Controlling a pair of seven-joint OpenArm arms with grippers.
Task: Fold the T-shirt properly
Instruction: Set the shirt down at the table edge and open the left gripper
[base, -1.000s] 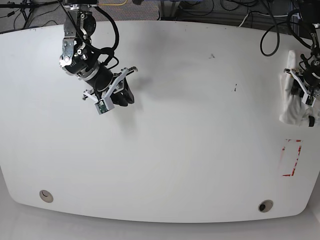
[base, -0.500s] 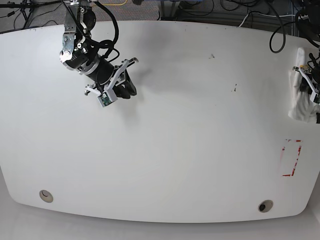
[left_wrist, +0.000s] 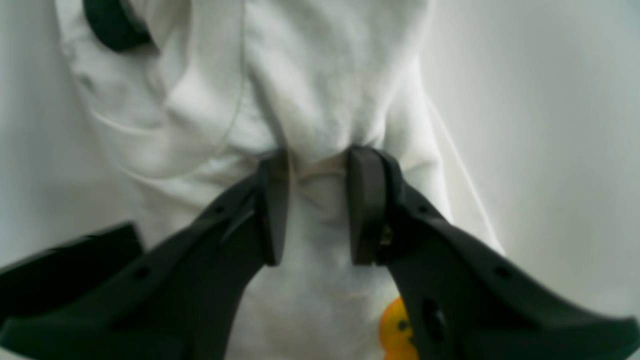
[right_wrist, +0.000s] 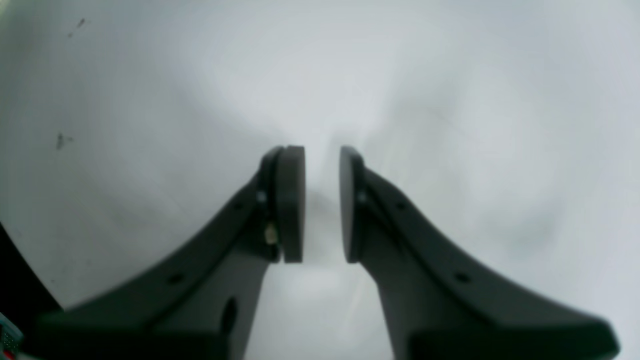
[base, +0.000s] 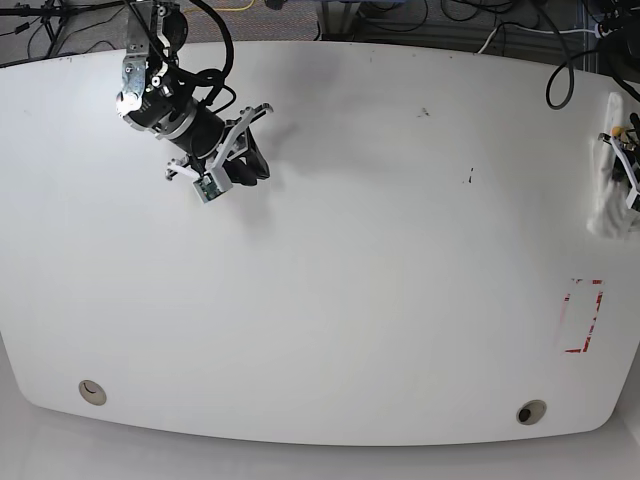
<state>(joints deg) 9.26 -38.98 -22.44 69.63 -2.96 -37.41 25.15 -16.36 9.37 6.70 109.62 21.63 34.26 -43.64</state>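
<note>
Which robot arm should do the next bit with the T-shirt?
Probably the left arm. Its left gripper is already pinching a bunch of the T-shirt at the table edge. The right gripper is far away across the table, holding nothing.

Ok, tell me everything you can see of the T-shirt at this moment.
The T-shirt is white, soft, wrinkled cloth, bunched rather than spread flat. The left pincer is shut on a gathered fold of it. A small orange-yellow patch of print shows low beside one finger. In the base view it is a narrow white bundle at the table's far right edge, partly cut off by the frame. Most of the print is hidden.
</note>
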